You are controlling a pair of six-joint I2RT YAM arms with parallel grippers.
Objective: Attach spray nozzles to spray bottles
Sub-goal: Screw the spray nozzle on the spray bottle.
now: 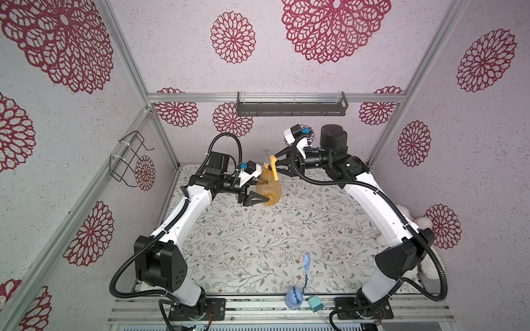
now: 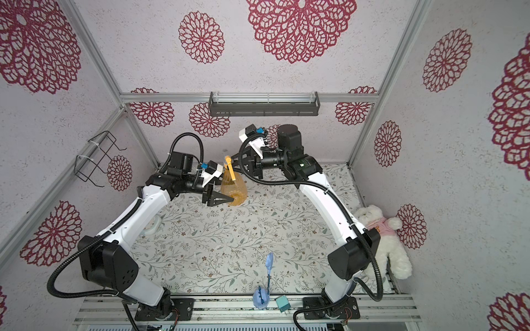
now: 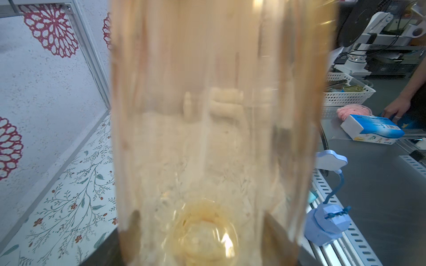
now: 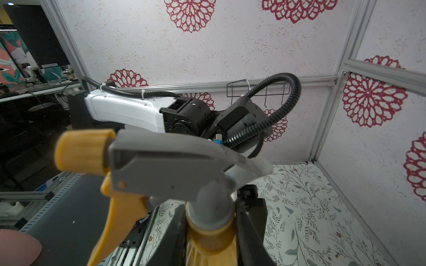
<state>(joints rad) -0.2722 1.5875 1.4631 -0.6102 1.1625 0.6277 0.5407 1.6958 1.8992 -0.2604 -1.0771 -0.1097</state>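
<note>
Top views, both of them, show the floral-patterned tabletop (image 1: 258, 243). Toward its far side the small translucent orange plastic bottle (image 1: 269, 186), pear-shaped and upright, is held between the two arms; its base is held well clear of the surface. The bottle's wide lower body is grasped by the left gripper (image 1: 268, 197), whose dark fingers (image 3: 134, 222) are seen pressed against either side of the orange wall in the left wrist view. The grey trigger sprayer head with orange trigger and tip (image 4: 166, 165) is already seated on top of the bottle, in line with its neck, so the joining of the two parts is judged to be largely done. In the right wrist view the orange screw collar (image 4: 212, 238) is seen sitting down over the neck. It is clamped from both sides by the right gripper (image 4: 211, 226), whose fingers are closed tight against it. How far the collar has been threaded cannot be read from any view — no gap is visible beneath it, yet the thread itself is hidden. What is judged to be left is any final turning of the collar, the release of both grips, and the setting down of the finished sprayer.
</note>
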